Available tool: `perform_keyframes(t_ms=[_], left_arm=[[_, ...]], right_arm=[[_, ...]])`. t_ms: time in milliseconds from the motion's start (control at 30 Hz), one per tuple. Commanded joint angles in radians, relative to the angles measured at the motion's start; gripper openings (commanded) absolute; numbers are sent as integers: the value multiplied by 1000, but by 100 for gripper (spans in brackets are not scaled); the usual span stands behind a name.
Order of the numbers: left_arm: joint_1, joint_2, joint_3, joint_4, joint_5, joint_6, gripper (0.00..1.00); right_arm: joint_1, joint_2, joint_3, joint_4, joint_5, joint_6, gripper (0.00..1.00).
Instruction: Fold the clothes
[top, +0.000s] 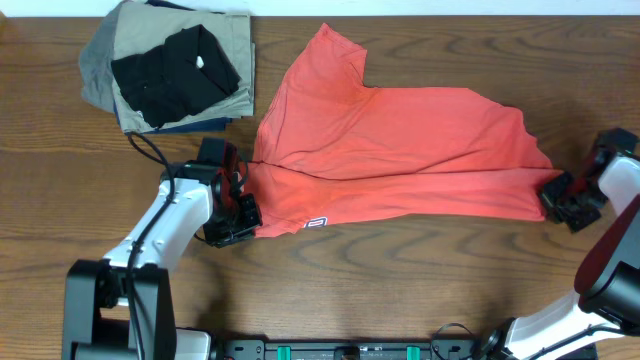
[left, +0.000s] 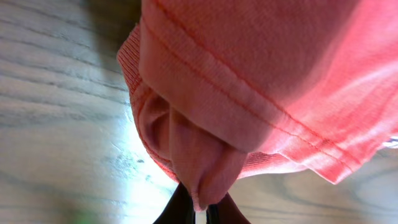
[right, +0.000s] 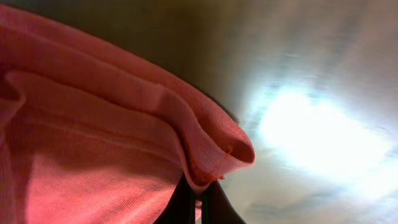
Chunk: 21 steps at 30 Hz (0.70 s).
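The coral-red T-shirt (top: 400, 150) lies spread across the middle of the wooden table, folded lengthwise, with a sleeve pointing to the back and a small hem logo (top: 317, 222) at the front. My left gripper (top: 240, 215) is shut on the shirt's front left hem corner (left: 205, 168). My right gripper (top: 560, 195) is shut on the shirt's right corner (right: 211, 162). Both wrist views show bunched cloth pinched between the dark fingers.
A stack of folded garments (top: 180, 70), black on khaki with grey and navy beneath, sits at the back left. A black cable (top: 150, 150) runs from the left arm toward the stack.
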Motion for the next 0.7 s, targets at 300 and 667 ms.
perform_keyframes(t_ms=[300, 667], left_arm=[[-126, -134, -5, -149, 20, -96, 6], [-226, -135, -6, -277, 17, -174, 6]], right_arm=[[-240, -11, -9, -109, 6, 15, 1], [-312, -180, -9, -165, 41, 39, 1]])
